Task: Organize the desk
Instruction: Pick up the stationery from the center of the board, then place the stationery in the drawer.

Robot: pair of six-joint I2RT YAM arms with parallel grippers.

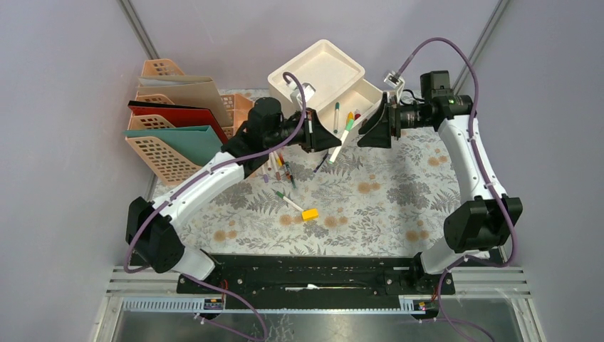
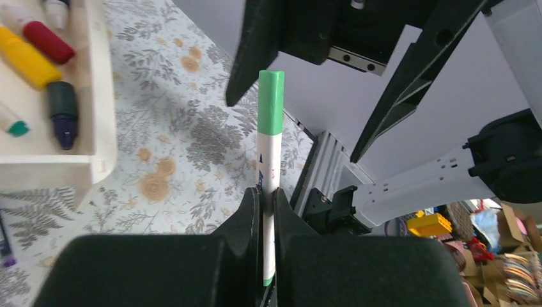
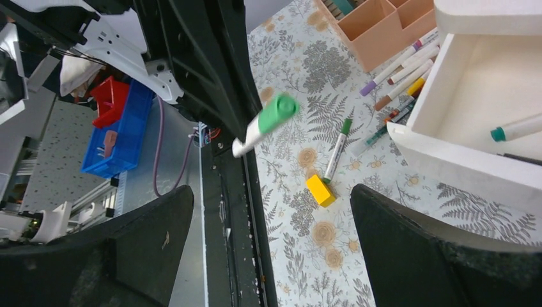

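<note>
The desk [image 1: 399, 192] is a tabletop under pale fern-print cloth. My left gripper [image 1: 333, 144] is shut on a white marker with a green cap [image 1: 342, 137], held in the air beside the white marker tray [image 1: 367, 91]. In the left wrist view the marker [image 2: 271, 121] stands up from between my closed fingers [image 2: 252, 211]. My right gripper [image 1: 365, 132] is open and empty, facing the marker's cap end a little apart. In the right wrist view the marker [image 3: 265, 123] hangs between and beyond the wide-open fingers [image 3: 134, 243].
A yellow block [image 1: 310, 214] and a green-capped marker [image 1: 288, 201] lie mid-desk. Several loose markers [image 1: 278, 167] lie beside a peach pen organizer [image 1: 238, 110]. Peach file racks with folders [image 1: 171, 135] stand at the left. A second white tray [image 1: 324, 68] sits at the back.
</note>
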